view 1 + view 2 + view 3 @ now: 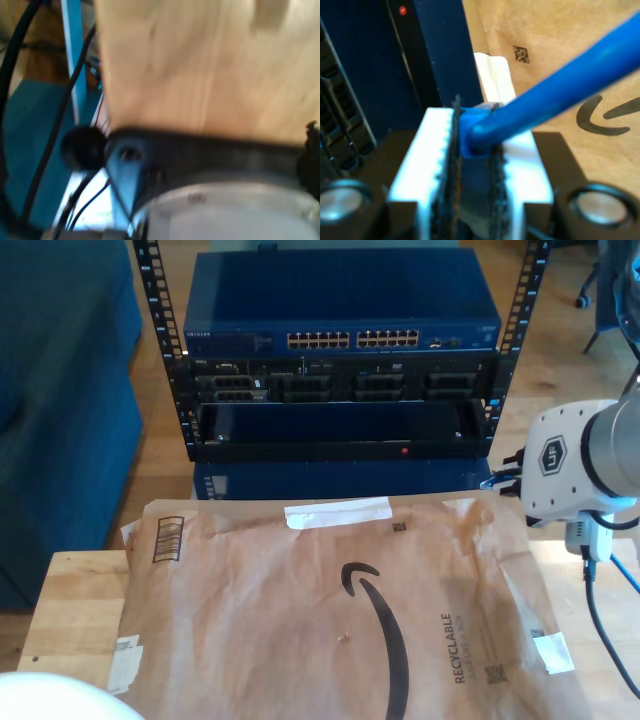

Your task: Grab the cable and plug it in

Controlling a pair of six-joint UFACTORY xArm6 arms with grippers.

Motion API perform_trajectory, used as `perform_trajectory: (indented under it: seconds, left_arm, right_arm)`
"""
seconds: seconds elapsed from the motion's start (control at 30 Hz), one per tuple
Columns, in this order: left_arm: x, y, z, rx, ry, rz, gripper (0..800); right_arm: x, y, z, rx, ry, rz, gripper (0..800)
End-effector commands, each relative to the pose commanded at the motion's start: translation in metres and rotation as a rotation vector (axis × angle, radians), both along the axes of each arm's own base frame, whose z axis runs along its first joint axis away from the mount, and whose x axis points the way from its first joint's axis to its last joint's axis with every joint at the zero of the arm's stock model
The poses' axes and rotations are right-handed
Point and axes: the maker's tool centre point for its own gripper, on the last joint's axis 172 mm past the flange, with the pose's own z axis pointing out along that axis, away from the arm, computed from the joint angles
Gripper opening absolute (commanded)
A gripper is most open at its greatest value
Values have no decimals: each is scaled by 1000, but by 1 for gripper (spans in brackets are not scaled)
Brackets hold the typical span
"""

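Two white toothed fingers [432, 150] of my second gripper [474, 165] stand narrow in the second wrist view, pinched on the bright-blue cable [560, 85] just behind its end; the cable runs up and away from the jaws over brown paper [555, 30] printed with a small square code [521, 54] and a black curve; beyond the jaws rise a dark blue panel [445, 55] and a black strip with a red light [402, 10]. The first wrist view is blurred; pale wood [200, 65], a blue post [74, 55] and dark cables [55, 125] show, and I cannot tell how my first gripper's fingers stand. In the exterior view a large brown paper mailer [330, 610] covers a wooden table [70, 610]; behind it stands a rack [340, 360] with a blue network switch [340, 305]; an arm [580, 465] sits at the exterior view's right.
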Motion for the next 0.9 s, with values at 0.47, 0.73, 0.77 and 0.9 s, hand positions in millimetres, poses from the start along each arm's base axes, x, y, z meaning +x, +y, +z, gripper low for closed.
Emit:
perform_trajectory:
  seconds: [0.47, 0.73, 0.77, 0.9]
  left_arm:
    - [0, -2, -1, -6, -2, 0, 799]
    - [0, -1, 0, -5, -2, 0, 799]
    - [0, -1, 0, -5, -2, 0, 799]
    - [0, -1, 0, -5, -2, 0, 799]
  right_arm:
    - [37, 1, 29, -18, -221, -33, 0]
    - [64, 20, 19, -58, -337, -11, 0]
    - [64, 21, 18, -78, -365, 1, 0]
    - [72, 36, 29, -167, -451, 100, 0]
